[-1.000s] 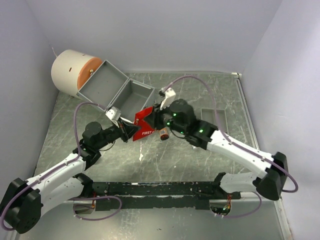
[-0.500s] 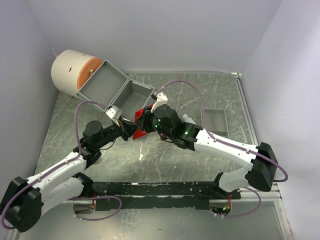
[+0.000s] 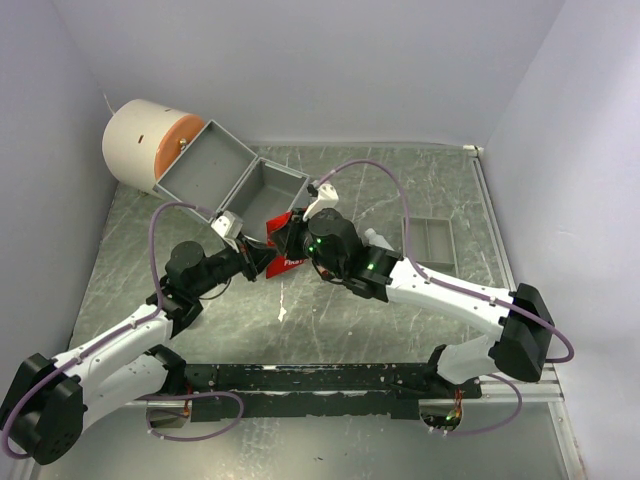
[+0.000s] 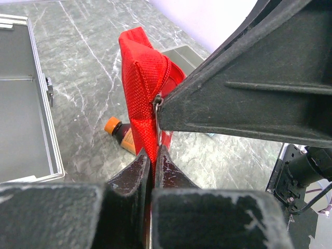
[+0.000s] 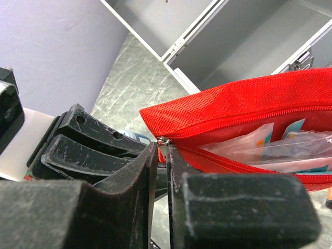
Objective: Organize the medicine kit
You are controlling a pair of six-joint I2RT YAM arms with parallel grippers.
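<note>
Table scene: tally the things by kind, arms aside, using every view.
grey hinged case: 1
red pouch: 1
amber bottle: 1
shallow grey tray: 1
white drum: 1
small white item, kind unclear: 1
Total: 6

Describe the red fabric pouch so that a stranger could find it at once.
Start at the large grey metal case lying open at the table's far left. Just in front of it, the left gripper pinches and the right gripper reaches for the red fabric pouch. It is the only red thing, its zip open over clear sachets.
</note>
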